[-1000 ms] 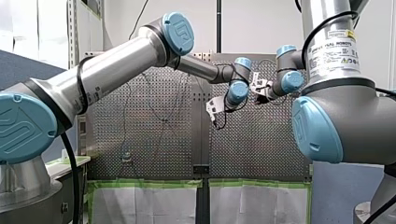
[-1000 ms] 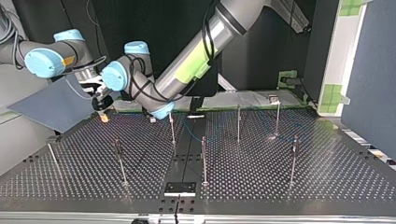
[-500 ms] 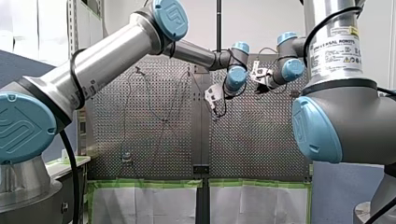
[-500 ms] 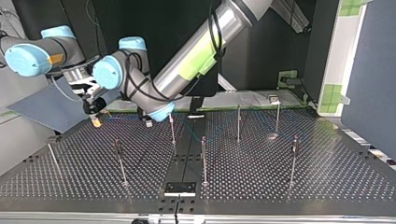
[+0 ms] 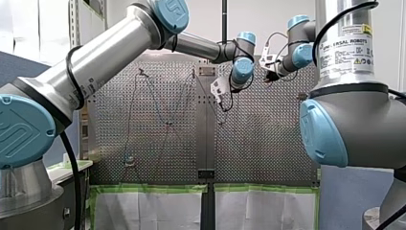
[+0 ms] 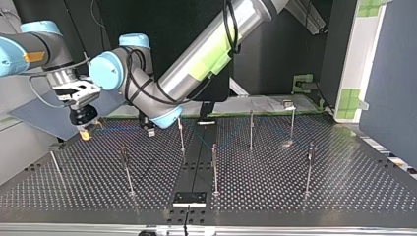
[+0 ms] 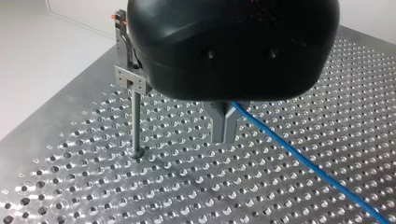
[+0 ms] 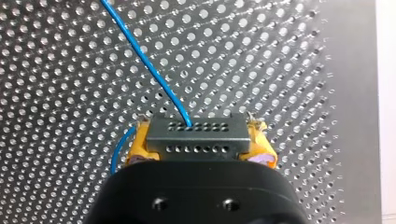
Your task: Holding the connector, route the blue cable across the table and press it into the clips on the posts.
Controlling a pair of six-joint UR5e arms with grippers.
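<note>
At my left end effector (image 7: pixel 223 139), blue cable (image 7: pixel 303 156) partly hidden.

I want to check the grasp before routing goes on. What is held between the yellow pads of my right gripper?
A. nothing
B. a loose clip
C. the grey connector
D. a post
C: in the right wrist view the right gripper has its yellow pads shut on the connector, and the cable runs out from it.
</note>
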